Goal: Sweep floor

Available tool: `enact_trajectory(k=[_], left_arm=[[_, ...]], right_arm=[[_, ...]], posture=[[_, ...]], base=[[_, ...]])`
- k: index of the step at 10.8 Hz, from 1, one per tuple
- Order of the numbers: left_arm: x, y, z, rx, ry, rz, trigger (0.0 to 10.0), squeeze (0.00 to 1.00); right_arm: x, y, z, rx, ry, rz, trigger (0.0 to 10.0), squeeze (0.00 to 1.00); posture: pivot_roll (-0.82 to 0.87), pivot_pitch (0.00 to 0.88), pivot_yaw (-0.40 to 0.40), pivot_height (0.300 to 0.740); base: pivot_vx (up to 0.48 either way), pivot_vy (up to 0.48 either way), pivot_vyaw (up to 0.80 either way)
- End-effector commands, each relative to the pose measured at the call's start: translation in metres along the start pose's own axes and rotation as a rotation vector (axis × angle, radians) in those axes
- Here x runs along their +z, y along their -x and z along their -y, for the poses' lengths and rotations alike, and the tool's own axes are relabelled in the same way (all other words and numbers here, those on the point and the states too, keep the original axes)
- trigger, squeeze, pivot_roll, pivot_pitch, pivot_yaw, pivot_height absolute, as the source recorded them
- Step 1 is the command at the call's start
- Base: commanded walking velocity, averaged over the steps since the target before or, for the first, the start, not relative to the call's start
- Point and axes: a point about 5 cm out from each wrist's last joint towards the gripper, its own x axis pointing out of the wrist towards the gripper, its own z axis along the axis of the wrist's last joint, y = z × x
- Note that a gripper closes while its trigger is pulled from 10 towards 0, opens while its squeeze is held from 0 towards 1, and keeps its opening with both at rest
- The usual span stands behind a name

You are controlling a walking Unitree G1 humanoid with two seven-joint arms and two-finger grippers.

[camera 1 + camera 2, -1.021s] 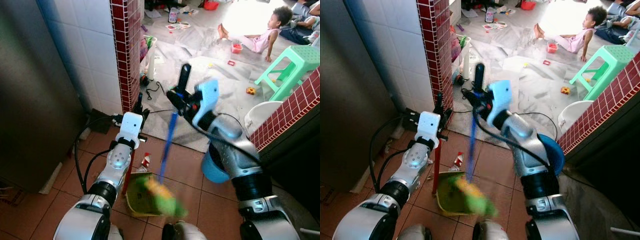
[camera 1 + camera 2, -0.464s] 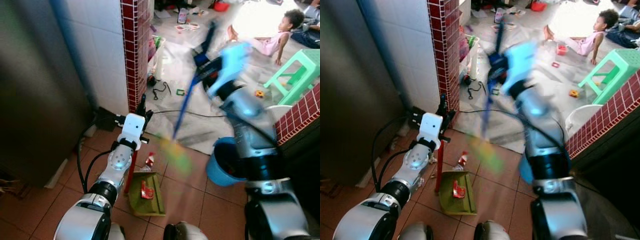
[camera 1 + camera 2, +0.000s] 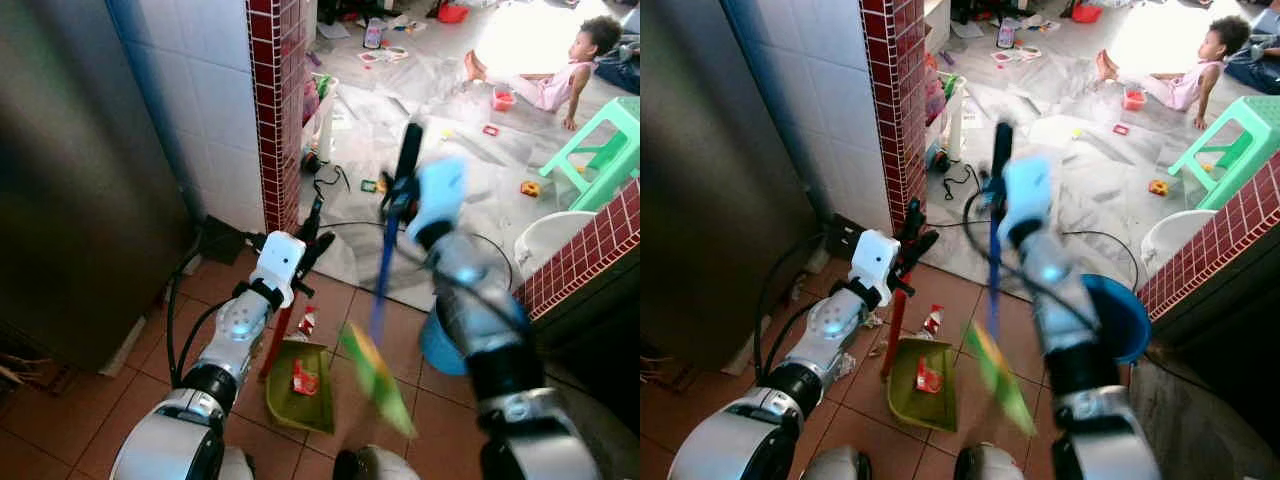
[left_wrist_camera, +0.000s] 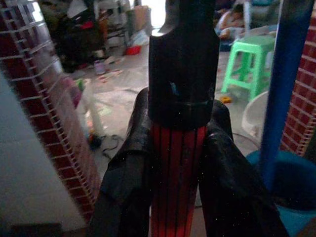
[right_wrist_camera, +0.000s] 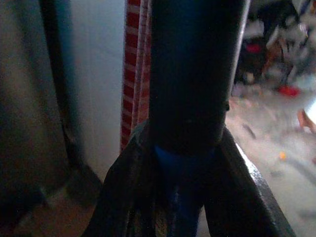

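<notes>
on tile, broom (image 3: 384,270), dustpan (image 3: 298,385)

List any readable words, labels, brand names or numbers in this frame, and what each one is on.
None can be read.
Red wrapper lying in the green plastic dustpan: print too small and blurred.
Red-and-white packet on the brown floor tiles by the red dustpan handle: blurred, unreadable.
Scattered packaging on the far floor: too small.

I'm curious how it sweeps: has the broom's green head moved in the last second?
Yes. The broom head was over the dustpan a second ago, swung up and away, and now sits blurred beside the dustpan, on the blue bucket side.
</notes>
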Motion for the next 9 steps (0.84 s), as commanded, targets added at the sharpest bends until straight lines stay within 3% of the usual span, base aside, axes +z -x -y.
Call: enact_trajectory(k=[1, 3, 4, 5, 6, 7, 8, 9], left_arm=[[-0.002, 0.0, 0.008, -0.057, 0.012, -0.002, 10.0, 0.0], [-0.001, 0.001, 0.009, -0.081, 0.015, 0.002, 10.0, 0.0], [-0.001, 0.001, 0.01, -0.098, 0.014, 0.004, 10.0, 0.0], [-0.001, 0.001, 0.01, -0.1, 0.015, 0.003, 10.0, 0.0], [-0.002, 0.001, 0.01, -0.1, 0.015, -0.002, 10.0, 0.0], [-0.003, 0.001, 0.01, -0.105, 0.019, -0.014, 10.0, 0.0], [-0.005, 0.002, 0.009, -0.092, 0.008, -0.031, 10.0, 0.0], [-0.005, 0.002, 0.007, -0.075, 0.011, -0.034, 10.0, 0.0]], right_arm=[[0.006, -0.003, -0.003, -0.005, 0.015, 0.014, 10.0, 0.0], [-0.005, -0.002, -0.016, 0.009, -0.13, -0.038, 10.0, 0.0], [0.003, -0.003, -0.021, 0.052, -0.306, -0.01, 10.0, 0.0], [0.009, -0.005, -0.02, 0.07, -0.376, 0.009, 10.0, 0.0], [0.017, -0.007, -0.013, 0.067, -0.365, 0.048, 10.0, 0.0], [0.025, -0.009, -0.001, 0.019, -0.28, 0.092, 10.0, 0.0], [0.033, -0.009, 0.012, -0.033, -0.14, 0.149, 10.0, 0.0], [0.037, -0.008, 0.018, -0.064, -0.1, 0.172, 10.0, 0.0]], posture=[[-0.04, 0.043, -0.027, 0.74], [-0.03, 0.041, -0.025, 0.74], [-0.03, 0.041, -0.023, 0.74], [-0.04, 0.041, -0.022, 0.74], [-0.04, 0.041, -0.021, 0.74], [-0.04, 0.04, -0.022, 0.74], [-0.04, 0.038, -0.022, 0.74], [-0.04, 0.036, -0.022, 0.74]], base=[[0.0, 0.0, 0.0], [0.0, 0.0, 0.0], [0.0, 0.0, 0.0], [0.0, 0.0, 0.0], [0.0, 0.0, 0.0], [0.0, 0.0, 0.0], [0.0, 0.0, 0.0], [0.0, 0.0, 0.0]])
